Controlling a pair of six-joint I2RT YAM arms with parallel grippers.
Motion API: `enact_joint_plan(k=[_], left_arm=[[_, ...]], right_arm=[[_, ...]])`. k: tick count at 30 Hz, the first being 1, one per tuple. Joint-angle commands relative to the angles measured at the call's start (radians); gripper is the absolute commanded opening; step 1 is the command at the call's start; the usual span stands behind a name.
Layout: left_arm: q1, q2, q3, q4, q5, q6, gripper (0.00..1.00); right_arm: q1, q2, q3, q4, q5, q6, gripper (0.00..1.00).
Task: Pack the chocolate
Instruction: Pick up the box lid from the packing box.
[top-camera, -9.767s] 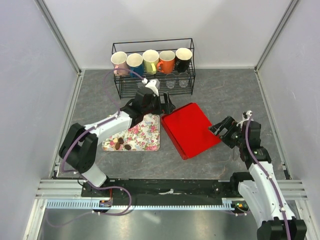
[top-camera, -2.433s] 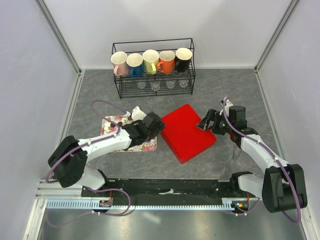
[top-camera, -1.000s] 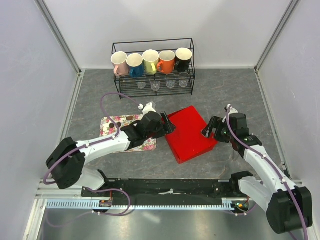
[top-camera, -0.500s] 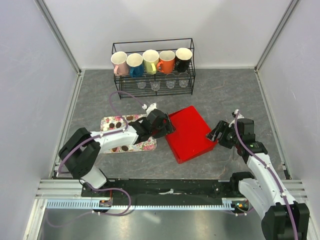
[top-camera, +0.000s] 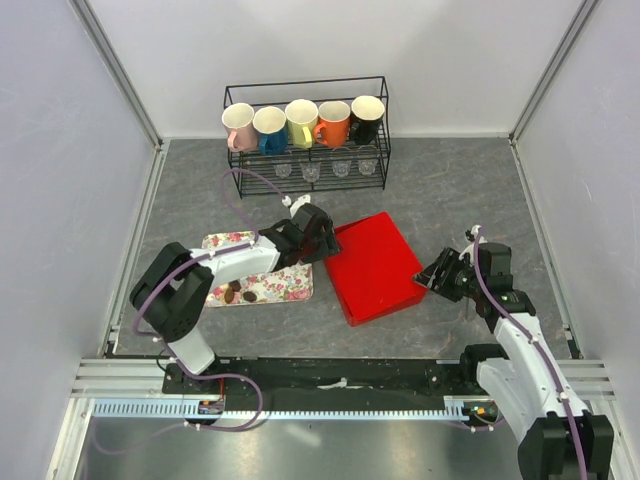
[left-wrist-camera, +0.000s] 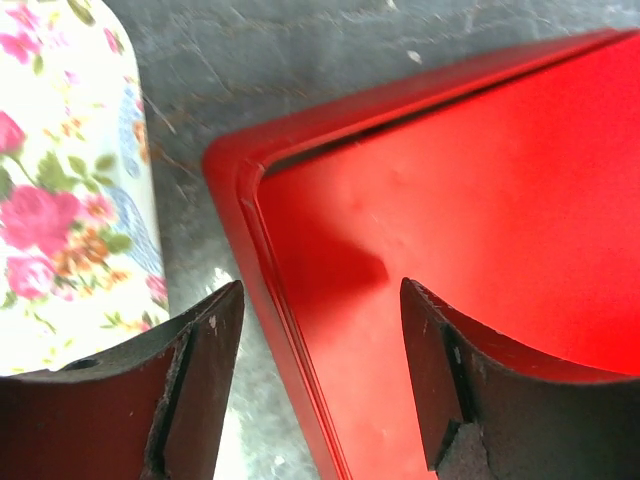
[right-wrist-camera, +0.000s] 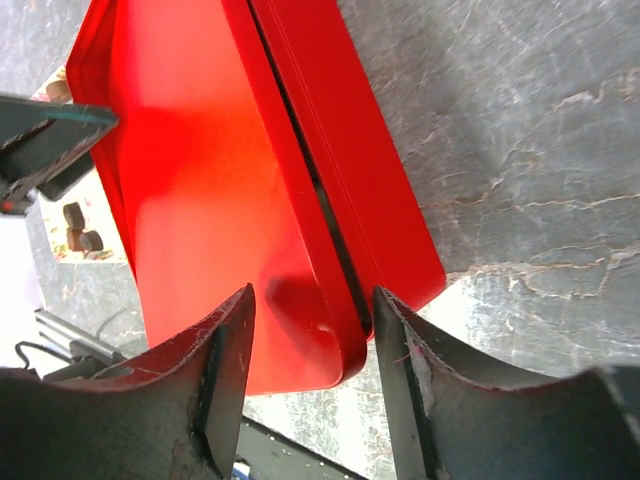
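On the white flower-printed tray (top-camera: 290, 282), the small dark brown chocolates (top-camera: 240, 293) lie at eight o'clock from the left claw (left-wrist-camera: 320, 290), well apart. That claw gapes astride one corner of the flat red box (top-camera: 375, 265). The right claw (right-wrist-camera: 312, 292) brackets the opposite corner, grip unclear.

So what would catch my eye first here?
The bright red flat rectangular box in the middle, with the left end effector and right end effector at opposite corners. At the back, a black wire rack holds five colourful mugs; left of the box, dark chocolates lie on a flowered tray.
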Motion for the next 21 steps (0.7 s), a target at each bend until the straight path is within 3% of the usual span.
enact_joint_plan(k=[1,12,17,21], left_arm=[[0.022,0.033,0.064,-0.01,0.011,0.087,0.7],[0.057,0.062,0.095,-0.009,-0.009,0.145,0.69],[0.06,0.068,0.103,-0.001,-0.004,0.17,0.69],[0.06,0.059,0.094,0.002,0.011,0.161,0.69]], right_arm=[[-0.012,-0.03,-0.025,0.029,-0.062,0.035,0.55],[-0.025,-0.124,-0.093,0.101,-0.147,0.132,0.39],[-0.026,-0.141,-0.15,0.161,-0.173,0.181,0.38],[-0.029,-0.159,-0.185,0.212,-0.206,0.234,0.29]])
